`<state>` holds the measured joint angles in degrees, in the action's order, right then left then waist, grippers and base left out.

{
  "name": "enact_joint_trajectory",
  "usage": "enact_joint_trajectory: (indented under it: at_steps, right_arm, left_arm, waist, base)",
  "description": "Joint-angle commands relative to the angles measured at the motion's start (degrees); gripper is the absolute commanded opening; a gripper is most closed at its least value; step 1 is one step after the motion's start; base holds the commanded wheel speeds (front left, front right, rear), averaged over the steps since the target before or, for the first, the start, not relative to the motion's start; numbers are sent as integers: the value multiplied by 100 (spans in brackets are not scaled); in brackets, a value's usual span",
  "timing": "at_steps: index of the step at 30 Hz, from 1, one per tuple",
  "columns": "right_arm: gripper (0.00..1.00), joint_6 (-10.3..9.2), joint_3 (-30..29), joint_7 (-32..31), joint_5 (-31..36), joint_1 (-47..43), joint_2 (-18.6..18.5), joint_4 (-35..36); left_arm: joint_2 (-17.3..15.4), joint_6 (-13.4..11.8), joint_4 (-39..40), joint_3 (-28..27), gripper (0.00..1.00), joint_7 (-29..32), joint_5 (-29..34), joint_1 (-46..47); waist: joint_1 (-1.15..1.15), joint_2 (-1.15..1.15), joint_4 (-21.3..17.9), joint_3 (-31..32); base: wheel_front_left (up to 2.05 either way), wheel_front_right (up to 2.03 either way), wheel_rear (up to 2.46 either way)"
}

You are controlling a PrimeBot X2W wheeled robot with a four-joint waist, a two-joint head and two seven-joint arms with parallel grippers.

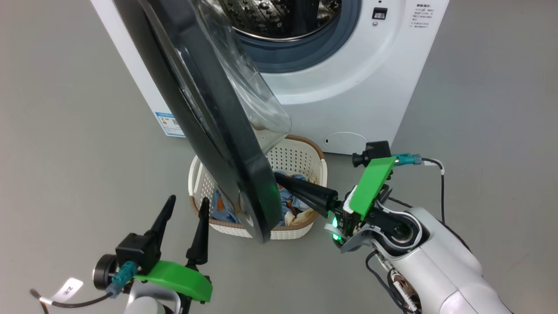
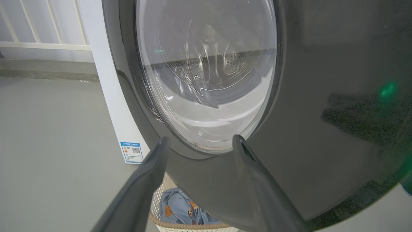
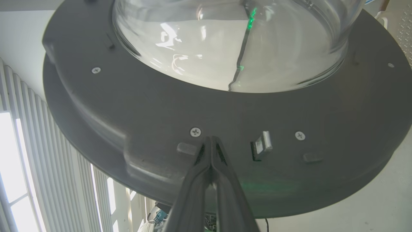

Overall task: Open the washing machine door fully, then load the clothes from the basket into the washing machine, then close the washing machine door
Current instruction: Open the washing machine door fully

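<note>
The white washing machine stands at the top, its steel drum exposed. The washing machine door, with its black rim and glass bowl, swings out toward me and hangs over the basket. Blue printed clothes lie in the basket. My right gripper is shut and empty, its tips pressed against the door's inner face beside a screw, left of the latch. My left gripper stands open and empty on the door's outer side, its fingers close to the glossy rim.
Grey floor lies all around the machine. A blue label sticker sits on the machine's lower left corner. A cable loops off my right wrist. A white railing runs behind the machine.
</note>
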<state>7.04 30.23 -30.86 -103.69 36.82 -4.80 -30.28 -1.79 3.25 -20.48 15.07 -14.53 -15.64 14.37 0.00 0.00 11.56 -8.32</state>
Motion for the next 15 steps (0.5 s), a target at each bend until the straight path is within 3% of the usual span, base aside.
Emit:
enact_joint_trajectory:
  at_steps: [1,15]
  right_arm:
    - [0,45,139,53,-100,29,192,192]
    - [0,45,298,586,-297,-78,191,134]
  left_arm:
    - [-109,9,103,-153,100,-47,67,40]
    - [-109,17,86,-194,100,-47,91,-76]
  waist:
    - [0,0,10,27]
    - [0,0,-40,171]
  base:
    - [0,0,0]
    - [0,0,0]
